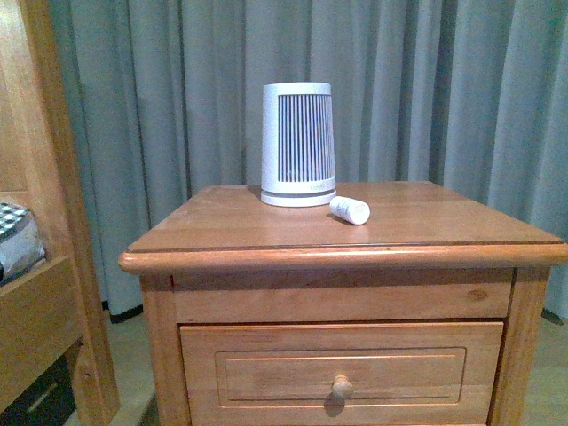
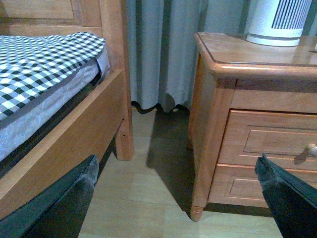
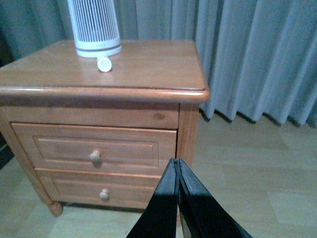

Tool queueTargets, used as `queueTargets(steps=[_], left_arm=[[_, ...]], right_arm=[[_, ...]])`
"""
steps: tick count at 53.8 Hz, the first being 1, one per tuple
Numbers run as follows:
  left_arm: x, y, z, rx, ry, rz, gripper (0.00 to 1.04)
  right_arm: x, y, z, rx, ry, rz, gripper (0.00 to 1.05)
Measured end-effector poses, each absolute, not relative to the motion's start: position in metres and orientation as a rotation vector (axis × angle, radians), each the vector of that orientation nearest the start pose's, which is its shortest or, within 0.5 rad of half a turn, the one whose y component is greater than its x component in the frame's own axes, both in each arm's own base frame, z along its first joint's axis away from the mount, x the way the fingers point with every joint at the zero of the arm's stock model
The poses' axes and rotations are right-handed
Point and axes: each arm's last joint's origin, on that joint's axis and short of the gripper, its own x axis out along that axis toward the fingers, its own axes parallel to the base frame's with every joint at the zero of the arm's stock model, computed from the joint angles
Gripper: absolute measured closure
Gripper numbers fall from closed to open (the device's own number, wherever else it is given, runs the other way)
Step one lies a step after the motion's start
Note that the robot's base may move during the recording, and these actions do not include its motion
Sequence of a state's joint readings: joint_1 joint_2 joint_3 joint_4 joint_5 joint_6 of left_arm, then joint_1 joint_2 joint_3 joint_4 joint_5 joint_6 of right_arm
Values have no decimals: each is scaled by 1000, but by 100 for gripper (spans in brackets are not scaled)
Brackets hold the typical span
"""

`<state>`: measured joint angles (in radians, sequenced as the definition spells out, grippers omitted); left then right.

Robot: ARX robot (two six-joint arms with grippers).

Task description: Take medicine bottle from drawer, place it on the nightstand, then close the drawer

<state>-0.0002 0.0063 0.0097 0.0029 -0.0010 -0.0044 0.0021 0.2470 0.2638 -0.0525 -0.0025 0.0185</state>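
1. We see the medicine bottle [image 1: 350, 210] lying on its side on the nightstand [image 1: 222, 232] top surface, just beside the base of the tall white slatted device [image 1: 298, 145] — whether the two touch we cannot tell.
2. From the right wrist view the bottle [image 3: 104, 64] lies with one round end toward the camera, in front of the device [image 3: 94, 26].
3. The upper drawer [image 1: 342, 374] sits flush in the cabinet front, its round wooden knob [image 1: 343, 386] centred on the recessed panel.
4. The lower drawer [image 3: 106, 189] is likewise shut below it, with its own knob.
5. Our right gripper [image 3: 178, 166] hangs off the nightstand's front corner, its fingers pressed together with nothing between them.
6. Our left gripper [image 2: 176, 171] is up in the air, well above the floor [image 2: 148, 198], its fingers [image 2: 84, 181] wide apart and empty — the bed [image 2: 44, 64] with its checked cover on one side, the nightstand on the other.
7. Grey curtains [image 1: 426, 89] hang behind it all.
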Motion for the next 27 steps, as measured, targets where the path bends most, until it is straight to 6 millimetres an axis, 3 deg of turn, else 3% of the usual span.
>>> queueTargets(steps=[15, 27], left_arm=[[97, 0, 167, -4, -6, 1, 7], [97, 0, 167, -4, -5, 0, 7]], right_arm=[[98, 0, 166, 6, 13, 3, 102], [97, 0, 167, 6, -4, 3, 102]])
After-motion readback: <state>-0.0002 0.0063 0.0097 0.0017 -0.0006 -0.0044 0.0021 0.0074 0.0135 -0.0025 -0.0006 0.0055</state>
